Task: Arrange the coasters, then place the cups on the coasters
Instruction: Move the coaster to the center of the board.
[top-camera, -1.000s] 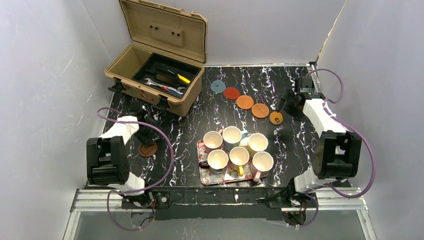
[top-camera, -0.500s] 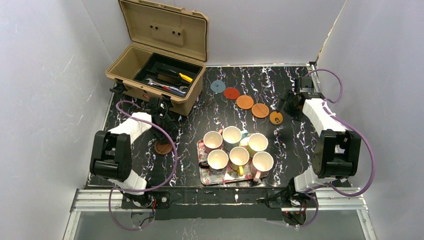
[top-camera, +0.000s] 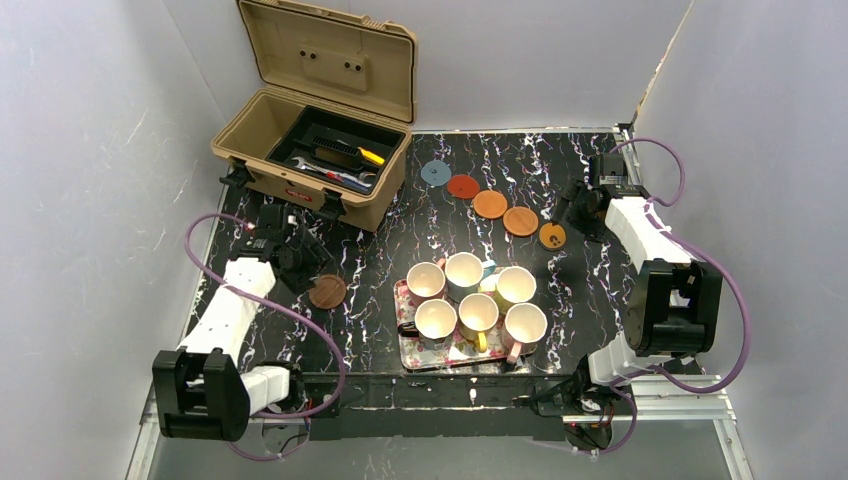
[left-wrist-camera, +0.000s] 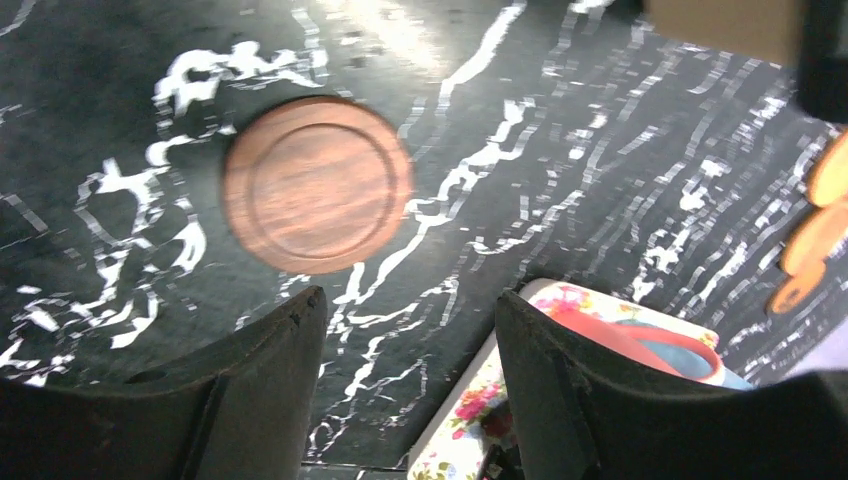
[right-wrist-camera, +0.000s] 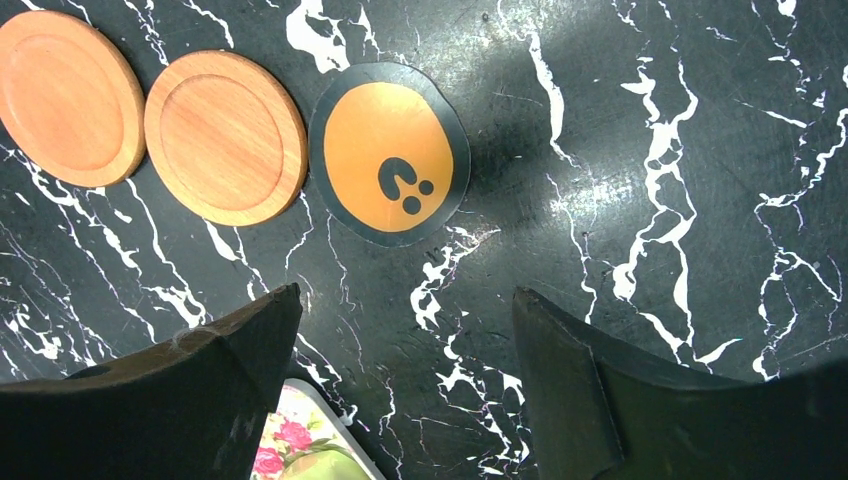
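**Inspector:** Left hand?

**Assistant:** Jaws apart, nothing between them. The dark brown coaster lies flat on the counter just beyond the fingertips, not touching them. It sits left of the floral tray and well apart from the other coasters.

**Inspector:** Right hand?

**Assistant:** Spread wide over bare counter, gripping nothing. The yellow-orange coaster, which has a dark rim and a dark mark, lies just ahead of it.

**Inspector:** The remaining coasters?

**Assistant:** Five run in a diagonal line toward the far side of the counter: blue-grey, red, orange, a wood-toned one, then the yellow-orange one at the near right end. Neighbours lie just beside each other; I cannot tell whether they touch.

**Inspector:** Cups?

**Assistant:** All six stand upright on the tray, in two rows of three. No coaster carries one.

**Inspector:** Anything else?

**Assistant:** A tan toolbox stands at the far left with its lid raised and tools inside.
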